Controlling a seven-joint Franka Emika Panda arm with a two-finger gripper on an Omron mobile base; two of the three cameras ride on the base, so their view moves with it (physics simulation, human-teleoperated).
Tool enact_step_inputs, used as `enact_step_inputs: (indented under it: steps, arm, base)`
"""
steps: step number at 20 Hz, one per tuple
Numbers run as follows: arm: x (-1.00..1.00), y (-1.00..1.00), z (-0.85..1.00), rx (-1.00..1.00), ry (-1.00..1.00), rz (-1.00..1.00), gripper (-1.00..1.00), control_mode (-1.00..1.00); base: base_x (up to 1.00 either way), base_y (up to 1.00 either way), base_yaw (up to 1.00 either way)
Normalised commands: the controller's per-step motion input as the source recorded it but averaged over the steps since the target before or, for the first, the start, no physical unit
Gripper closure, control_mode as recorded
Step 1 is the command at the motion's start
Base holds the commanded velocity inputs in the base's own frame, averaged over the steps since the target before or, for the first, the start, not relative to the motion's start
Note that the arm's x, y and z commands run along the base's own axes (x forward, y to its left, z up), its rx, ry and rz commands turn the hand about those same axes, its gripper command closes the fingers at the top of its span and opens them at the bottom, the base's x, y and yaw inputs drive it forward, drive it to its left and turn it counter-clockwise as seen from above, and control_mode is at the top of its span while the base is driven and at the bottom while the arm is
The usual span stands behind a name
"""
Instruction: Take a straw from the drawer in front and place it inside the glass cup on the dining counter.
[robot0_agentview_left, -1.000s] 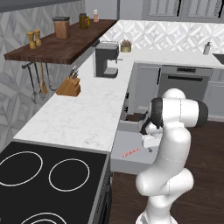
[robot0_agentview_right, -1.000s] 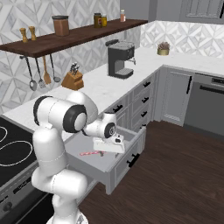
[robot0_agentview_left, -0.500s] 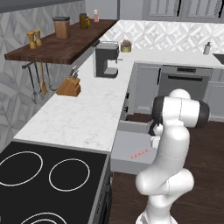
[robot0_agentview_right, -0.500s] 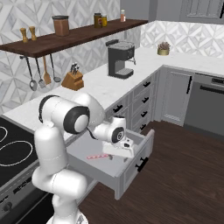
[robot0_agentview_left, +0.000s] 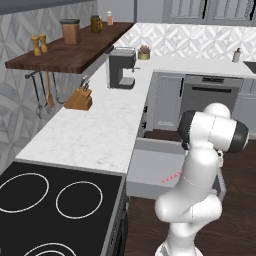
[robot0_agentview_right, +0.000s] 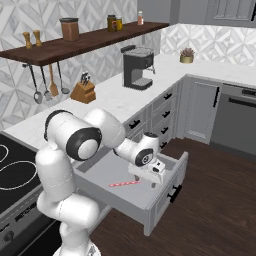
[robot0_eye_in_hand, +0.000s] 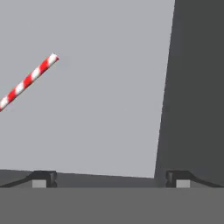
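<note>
The gripper (robot0_agentview_right: 154, 181), its two fingers spread wide and holding nothing, hangs low inside the pulled-out drawer (robot0_agentview_right: 167, 192), and the straw (robot0_agentview_right: 124, 183) lies flat on the drawer floor just to its left.
</note>
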Motion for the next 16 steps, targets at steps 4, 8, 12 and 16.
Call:
enact_step_inputs:
  steps: [4,8,12,16]
  arm:
    - [0.00,0.86,0.21,0.00,-0.12,-0.15,-1.00,-1.00]
    - [0.09,0.69,-0.01,0.00,-0.01,-0.18,-1.00,-1.00]
    - [0.26,0.18,-0.11,0.00,0.00,-0.20,-1.00,-1.00]
    - [0.23,0.00,-0.17,-0.03,0.00,-0.22,-1.00,-1.00]
  base:
    - [0.00,0.00,0.00]
    - [0.00,0.00,0.00]
    - [0.00,0.00,0.00]
    - [0.00,0.00,0.00]
